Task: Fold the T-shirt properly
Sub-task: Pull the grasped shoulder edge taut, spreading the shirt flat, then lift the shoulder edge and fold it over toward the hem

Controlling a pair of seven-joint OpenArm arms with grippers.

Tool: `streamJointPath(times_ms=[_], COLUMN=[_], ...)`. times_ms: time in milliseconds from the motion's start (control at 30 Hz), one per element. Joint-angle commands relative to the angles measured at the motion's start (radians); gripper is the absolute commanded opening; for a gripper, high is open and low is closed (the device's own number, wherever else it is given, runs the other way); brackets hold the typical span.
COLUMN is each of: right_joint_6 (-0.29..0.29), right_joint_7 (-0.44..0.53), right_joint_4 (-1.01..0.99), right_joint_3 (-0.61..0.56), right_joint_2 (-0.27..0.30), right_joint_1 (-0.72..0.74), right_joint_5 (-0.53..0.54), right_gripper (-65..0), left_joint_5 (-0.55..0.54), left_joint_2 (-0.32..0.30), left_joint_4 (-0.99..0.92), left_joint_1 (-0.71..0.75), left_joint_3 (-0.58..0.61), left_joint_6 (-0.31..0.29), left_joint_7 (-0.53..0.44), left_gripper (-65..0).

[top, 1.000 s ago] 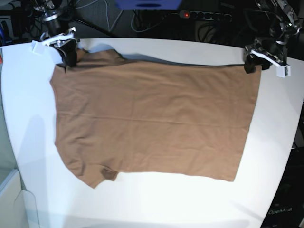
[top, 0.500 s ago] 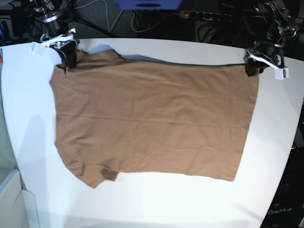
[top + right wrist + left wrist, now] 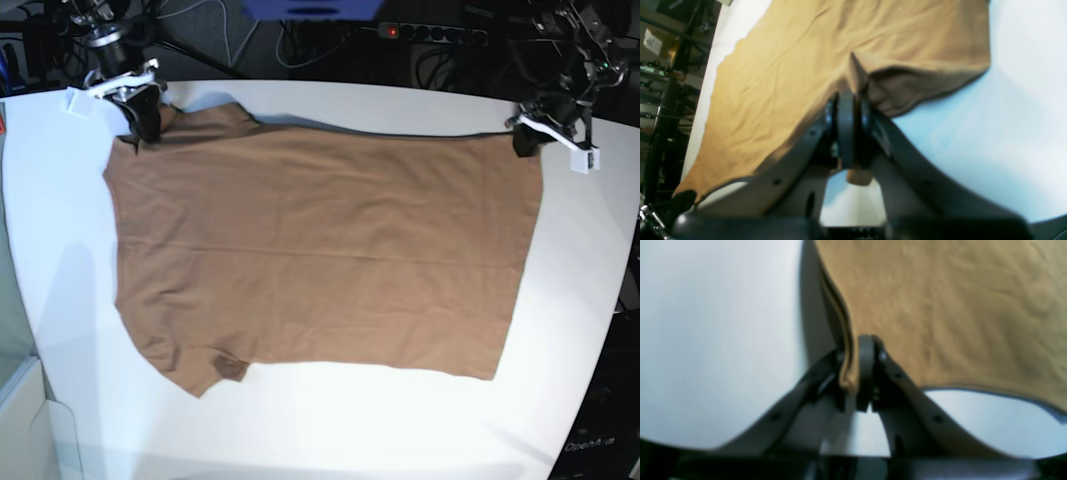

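The tan-brown T-shirt [image 3: 320, 250] lies spread flat on the white table [image 3: 330, 430], sleeves toward the base view's left. My left gripper [image 3: 526, 144] is at the shirt's far right corner, shut on the hem edge; the left wrist view shows the left gripper [image 3: 853, 373] with a fold of T-shirt [image 3: 940, 306] pinched between its pads. My right gripper [image 3: 145, 128] sits at the far left corner by the sleeve, shut on the cloth. In the right wrist view the right gripper [image 3: 846, 133] pinches a lifted ridge of T-shirt [image 3: 790, 66].
Dark stands, cables and a power strip [image 3: 430, 33] lie beyond the table's far edge. A pale box corner [image 3: 25, 420] sits off the table's near left. White tabletop shows in front of the shirt and on both sides.
My left gripper has closed on the shirt's far right corner and drawn it slightly inward. The right gripper and the rest of the shirt have stayed put.
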Motion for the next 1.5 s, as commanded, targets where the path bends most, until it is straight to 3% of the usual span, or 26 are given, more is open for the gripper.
streamJointPath(times_ms=[0,133,267,367,533,667,800,867,933,1067,1167,1467], right_joint_6=[0.016,0.001,-0.076,-0.093,-0.145,-0.234,-0.286,-0.343,-0.404,-0.455,-0.567,-0.756], right_joint_7=[0.021,0.023,0.023,0.02,-0.072,-0.137,-0.23,-0.281,-0.321,-0.385,-0.453,-0.598], right_joint_4=[0.014,0.023,0.038,0.064,0.106,0.103,0.097,0.097,0.097,0.092,0.051,-0.055], right_joint_3=[0.011,0.013,0.01,0.01,0.017,0.011,0.013,0.016,0.017,0.017,0.011,0.01], right_joint_2=[0.031,0.052,0.095,0.1,0.118,0.117,0.114,0.107,0.107,0.109,0.107,0.104], right_joint_1=[-0.003,0.002,0.035,0.057,0.115,0.178,0.263,0.307,0.347,0.43,0.502,0.645], right_joint_5=[-0.003,-0.001,-0.001,-0.001,-0.001,-0.003,-0.003,-0.003,-0.003,-0.003,-0.003,-0.055], right_gripper=[-63.7,-63.7,-63.7,-63.7,-63.7,-63.7,-63.7,-63.7,-63.7,-63.7,-63.7,-63.8], left_joint_5=[-0.014,-0.012,-0.012,-0.012,-0.004,-0.011,-0.011,-0.004,-0.004,-0.006,-0.009,-0.004], left_joint_2=[0.007,0.029,0.03,0.03,0.042,0.044,0.044,0.044,0.044,0.044,0.042,0.033], left_joint_4=[0.033,0.105,0.14,0.156,0.168,0.159,0.159,0.157,0.156,0.156,0.156,0.159], left_joint_1=[0.0,-0.018,-0.066,-0.095,-0.156,-0.204,-0.241,-0.267,-0.291,-0.337,-0.365,-0.388], left_joint_3=[-0.004,-0.002,-0.002,-0.004,-0.019,-0.024,-0.018,-0.016,-0.016,-0.015,-0.012,0.081], left_joint_6=[-0.003,-0.003,-0.003,-0.003,-0.003,0.102,0.142,0.165,0.202,0.278,0.332,0.467], left_joint_7=[-0.012,-0.005,0.098,0.141,0.201,0.221,0.221,0.221,0.221,0.221,0.221,0.209], left_gripper=[-60.9,-61.1,-61.3,-61.3,-61.3,-61.3,-61.3,-61.3,-61.3,-61.3,-61.3,-61.4])
